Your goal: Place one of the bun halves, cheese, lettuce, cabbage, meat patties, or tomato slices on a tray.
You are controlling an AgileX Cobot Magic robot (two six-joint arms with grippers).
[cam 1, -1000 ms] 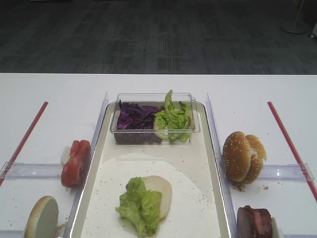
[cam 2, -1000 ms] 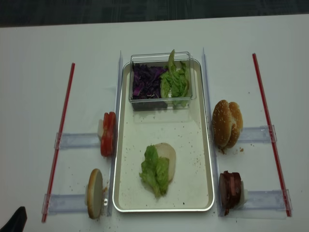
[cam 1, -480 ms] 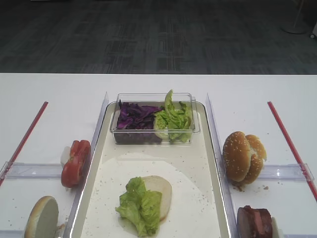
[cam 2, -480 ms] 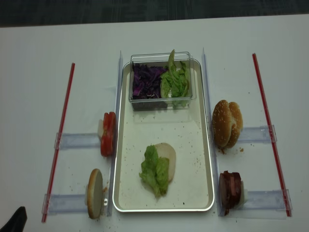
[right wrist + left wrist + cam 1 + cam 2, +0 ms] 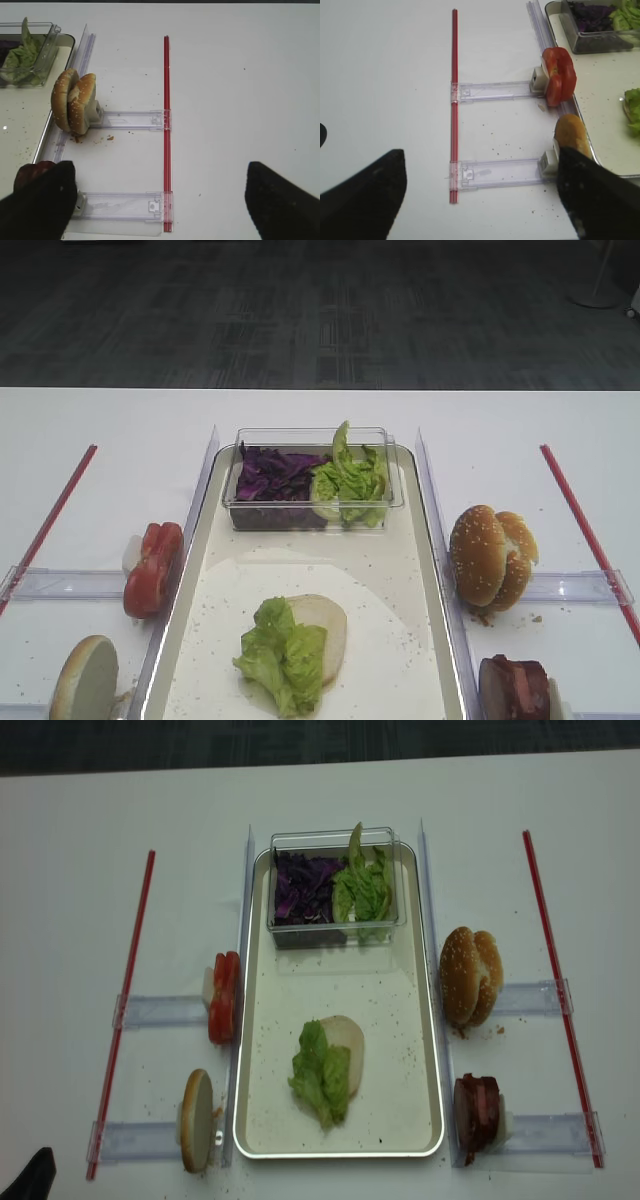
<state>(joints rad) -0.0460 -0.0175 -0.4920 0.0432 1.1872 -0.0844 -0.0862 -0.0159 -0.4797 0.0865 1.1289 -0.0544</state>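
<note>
The silver-rimmed tray (image 5: 432, 570) holds a pale bun half (image 5: 326, 618) with a lettuce (image 5: 282, 652) leaf lying on it. Cabbage (image 5: 273, 472) and more lettuce fill a clear tub at the tray's far end. To the right stand sesame bun halves (image 5: 74, 101) and meat patties (image 5: 477, 1112). On the left are tomato slices (image 5: 559, 76) and another bun half (image 5: 571, 137). Cheese is out of view. My left gripper (image 5: 480, 170) hangs open over the white table, left of the tray. My right gripper (image 5: 160, 172) hangs open and empty on the right.
Red strips (image 5: 125, 1005) (image 5: 560, 1000) run along both outer sides of the table. Narrow clear holders (image 5: 130, 120) (image 5: 495, 90) carry the side foods. The clear tub (image 5: 335, 885) sits at the tray's far end. Crumbs dot the tray floor.
</note>
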